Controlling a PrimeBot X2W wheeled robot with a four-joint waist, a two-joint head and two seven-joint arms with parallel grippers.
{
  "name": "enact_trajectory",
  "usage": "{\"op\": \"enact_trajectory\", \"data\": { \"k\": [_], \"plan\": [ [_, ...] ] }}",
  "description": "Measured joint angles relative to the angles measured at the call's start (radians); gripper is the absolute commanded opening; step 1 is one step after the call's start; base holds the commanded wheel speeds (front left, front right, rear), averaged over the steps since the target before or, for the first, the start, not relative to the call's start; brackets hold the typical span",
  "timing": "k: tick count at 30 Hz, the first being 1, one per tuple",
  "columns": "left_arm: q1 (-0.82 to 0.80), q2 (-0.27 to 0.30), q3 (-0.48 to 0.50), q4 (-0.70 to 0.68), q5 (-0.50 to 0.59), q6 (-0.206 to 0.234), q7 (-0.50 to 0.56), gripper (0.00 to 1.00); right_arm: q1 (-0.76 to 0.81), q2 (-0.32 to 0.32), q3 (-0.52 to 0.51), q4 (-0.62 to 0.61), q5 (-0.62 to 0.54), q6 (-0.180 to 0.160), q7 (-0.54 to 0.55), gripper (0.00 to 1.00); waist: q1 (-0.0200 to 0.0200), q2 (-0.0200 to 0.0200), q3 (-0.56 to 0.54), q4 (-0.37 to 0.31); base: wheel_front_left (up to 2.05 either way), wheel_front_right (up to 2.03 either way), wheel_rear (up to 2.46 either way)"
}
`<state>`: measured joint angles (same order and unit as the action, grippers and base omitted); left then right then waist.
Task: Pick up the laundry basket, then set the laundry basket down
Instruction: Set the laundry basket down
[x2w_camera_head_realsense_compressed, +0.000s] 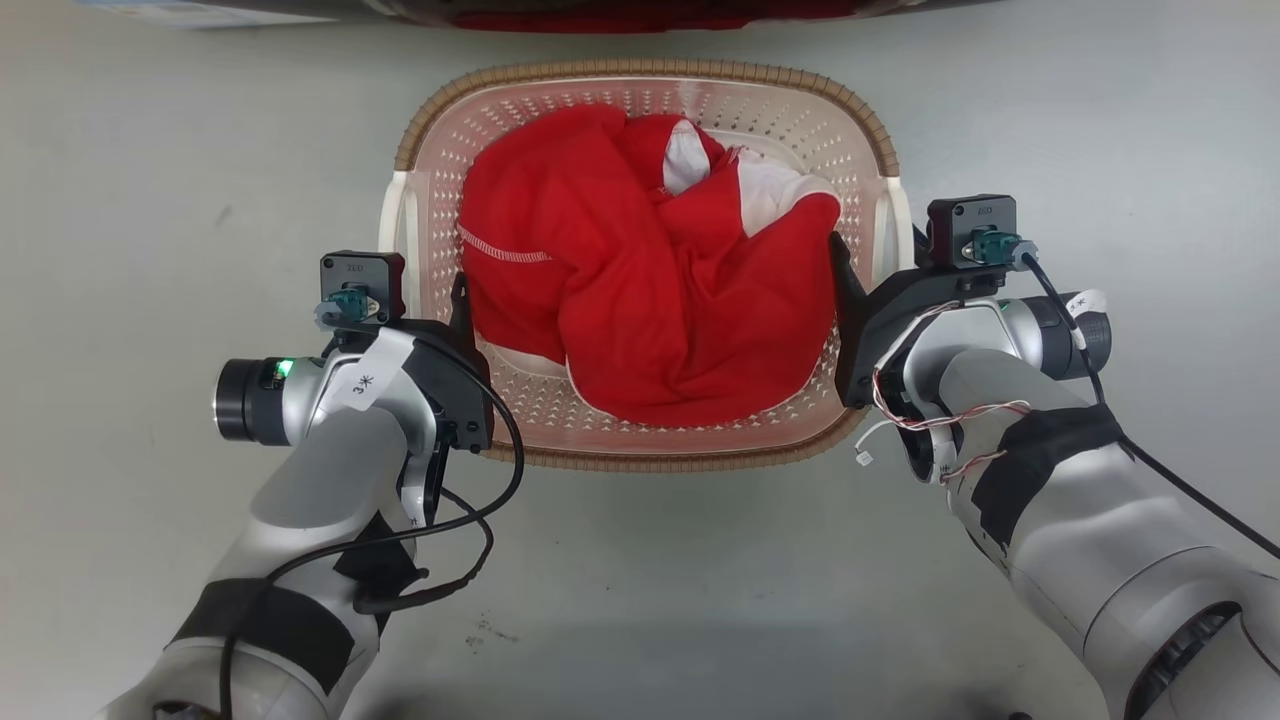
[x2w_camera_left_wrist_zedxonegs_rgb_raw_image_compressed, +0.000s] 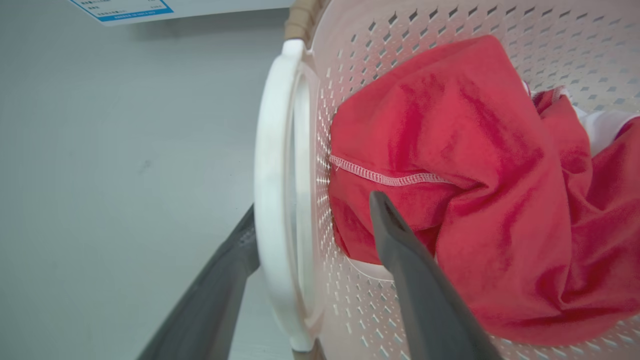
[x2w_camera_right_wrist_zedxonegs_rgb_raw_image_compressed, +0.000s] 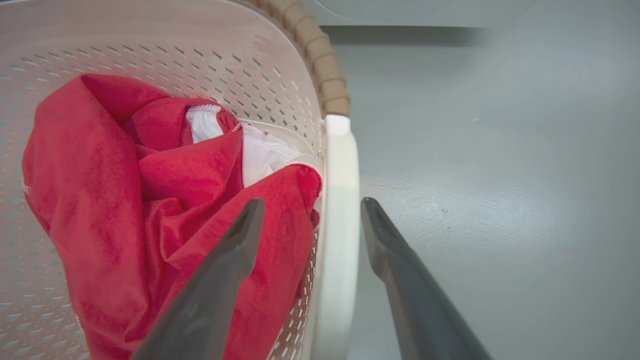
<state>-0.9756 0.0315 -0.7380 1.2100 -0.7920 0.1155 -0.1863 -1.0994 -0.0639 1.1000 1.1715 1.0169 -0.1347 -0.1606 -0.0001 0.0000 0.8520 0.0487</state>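
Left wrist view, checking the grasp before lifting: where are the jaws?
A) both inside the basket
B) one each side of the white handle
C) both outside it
B: one jaw lies outside the white handle, the other inside the laundry basket, over the red cloth.

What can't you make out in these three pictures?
- Head view: the floor of the laundry basket and anything lying beneath; the red clothing covers it.
- Left wrist view: the outer fingertip of the left gripper; the white handle hides it.
- Left wrist view: the label; cut by the top edge, print too small.
- Head view: the dark and red shape; cut by the top edge.
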Motion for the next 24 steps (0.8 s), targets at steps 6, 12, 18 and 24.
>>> {"op": "enact_trajectory", "data": {
  "k": [6, 12, 18, 24],
  "plan": [
    [0.002, 0.0, 0.003, 0.011, -0.002, -0.001, -0.011, 1.0, 0.003, 0.0, -0.002, 0.01, 0.004, 0.0, -0.009, 1.0, 0.0, 0.0, -0.036, -0.004, 0.0, 0.0, 0.0],
    [0.031, -0.001, 0.016, 0.014, -0.01, -0.011, -0.028, 1.0, 0.008, 0.0, -0.002, 0.028, 0.004, 0.0, -0.028, 1.0, 0.0, 0.0, -0.088, -0.009, 0.0, 0.0, 0.0],
    [0.053, 0.0, 0.03, 0.01, -0.021, -0.029, -0.053, 1.0, 0.032, 0.001, -0.006, 0.027, 0.004, 0.0, -0.062, 1.0, 0.0001, -0.0001, -0.159, -0.014, 0.0, 0.0, 0.0],
    [0.099, 0.0, 0.03, -0.009, -0.016, -0.046, -0.063, 1.0, 0.06, 0.001, -0.016, 0.011, 0.005, 0.004, -0.085, 1.0, 0.0, -0.0001, -0.24, -0.019, 0.0, 0.0, 0.0]
  ]
}}
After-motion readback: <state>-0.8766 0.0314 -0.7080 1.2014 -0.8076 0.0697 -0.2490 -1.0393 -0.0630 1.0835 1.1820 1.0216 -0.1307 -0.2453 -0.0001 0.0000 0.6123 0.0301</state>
